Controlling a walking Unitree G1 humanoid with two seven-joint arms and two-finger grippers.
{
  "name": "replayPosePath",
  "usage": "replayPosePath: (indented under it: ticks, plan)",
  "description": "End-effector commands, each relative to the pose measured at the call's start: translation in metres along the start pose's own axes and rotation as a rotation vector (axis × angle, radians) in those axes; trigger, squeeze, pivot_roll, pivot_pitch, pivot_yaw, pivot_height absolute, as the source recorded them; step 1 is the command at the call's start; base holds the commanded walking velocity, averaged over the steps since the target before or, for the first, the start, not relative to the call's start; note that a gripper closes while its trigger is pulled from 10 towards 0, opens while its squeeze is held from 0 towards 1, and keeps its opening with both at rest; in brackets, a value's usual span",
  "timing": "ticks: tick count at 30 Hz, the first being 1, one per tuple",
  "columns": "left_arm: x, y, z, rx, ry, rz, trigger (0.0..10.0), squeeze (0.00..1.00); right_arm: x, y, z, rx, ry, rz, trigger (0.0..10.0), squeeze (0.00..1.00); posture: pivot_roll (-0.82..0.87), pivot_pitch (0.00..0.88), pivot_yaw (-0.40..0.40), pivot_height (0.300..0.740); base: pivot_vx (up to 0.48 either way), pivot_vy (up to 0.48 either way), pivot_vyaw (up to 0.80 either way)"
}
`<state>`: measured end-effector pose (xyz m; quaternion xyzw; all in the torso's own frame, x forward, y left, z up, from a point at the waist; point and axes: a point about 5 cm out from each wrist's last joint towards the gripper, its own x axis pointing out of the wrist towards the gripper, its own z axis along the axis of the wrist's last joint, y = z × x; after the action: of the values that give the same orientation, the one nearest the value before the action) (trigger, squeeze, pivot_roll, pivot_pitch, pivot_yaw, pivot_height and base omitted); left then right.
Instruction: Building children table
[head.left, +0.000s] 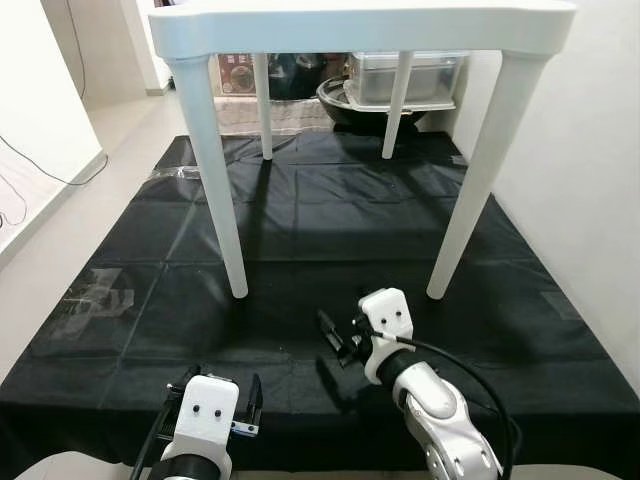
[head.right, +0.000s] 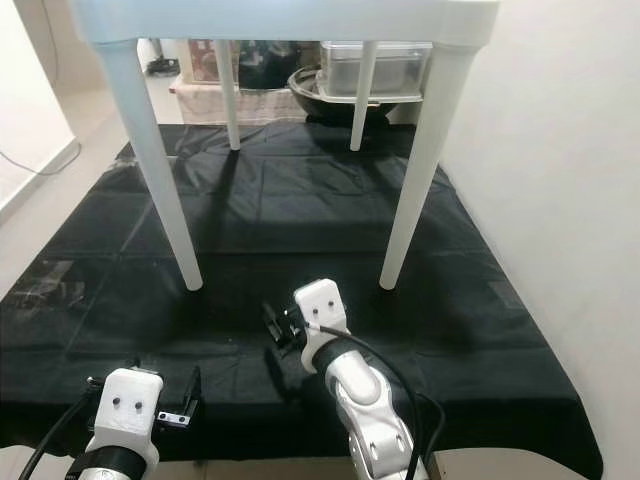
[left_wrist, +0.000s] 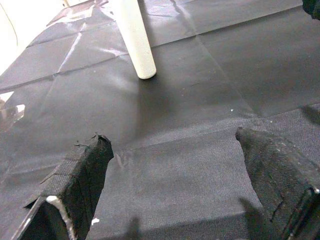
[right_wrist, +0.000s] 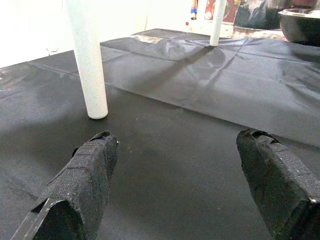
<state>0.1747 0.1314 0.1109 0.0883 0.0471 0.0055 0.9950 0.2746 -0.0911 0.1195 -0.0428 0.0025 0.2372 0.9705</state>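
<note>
Four legs hold the white children's table (head.left: 360, 28) upright on the black tabletop sheet (head.left: 330, 215), its top cut off above. My left claw (head.left: 212, 392) and right claw (head.left: 338, 338), fingers apart, hover empty near the sheet's front edge. Clear plastic containers (head.left: 405, 75) behind are partly hidden.

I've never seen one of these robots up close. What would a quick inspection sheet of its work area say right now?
Surface: black mat spread over a raised table, creased, with tape patches on its left part.
Job's things: white table upright on the mat, all four legs fitted.
Clutter: nothing seen on the mat.
Grippers: left gripper low over the mat's near edge, fingers open, empty; right gripper further forward, fingers open, empty.
Cables: black cable along the right arm; thin wire on the floor, left.
Surroundings: white walls; clear plastic container and dark bowl behind the table.
</note>
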Motion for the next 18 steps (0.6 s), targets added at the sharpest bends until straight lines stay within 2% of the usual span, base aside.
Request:
replayPosePath:
  ticks: [1,10,16,18]
  plan:
    - [-0.0005,-0.0022,-0.0049,0.012,0.013,-0.001,10.0,0.00,-0.0011,0.0008,-0.0016,-0.002,0.004,0.000,10.0,0.00,-0.02,0.029,-0.010,0.734,0.000,0.000,-0.80]
    - [0.0004,-0.0033,-0.0063,0.012,0.010,-0.006,10.0,0.00,-0.0003,0.0010,-0.0046,-0.013,0.009,-0.017,10.0,0.00,-0.02,0.023,-0.008,0.734,0.000,0.000,-0.79]
    - [0.0007,-0.0031,-0.0069,0.009,0.010,-0.007,10.0,0.00,0.0001,0.0021,-0.0043,-0.024,0.003,-0.013,10.0,0.00,-0.02,0.026,-0.010,0.734,0.000,0.000,0.00]
    - [0.0009,-0.0031,-0.0070,0.009,0.008,-0.007,10.0,0.00,0.0005,0.0016,-0.0051,-0.018,0.008,-0.018,10.0,0.00,-0.02,0.026,-0.010,0.734,-0.253,0.000,0.00]
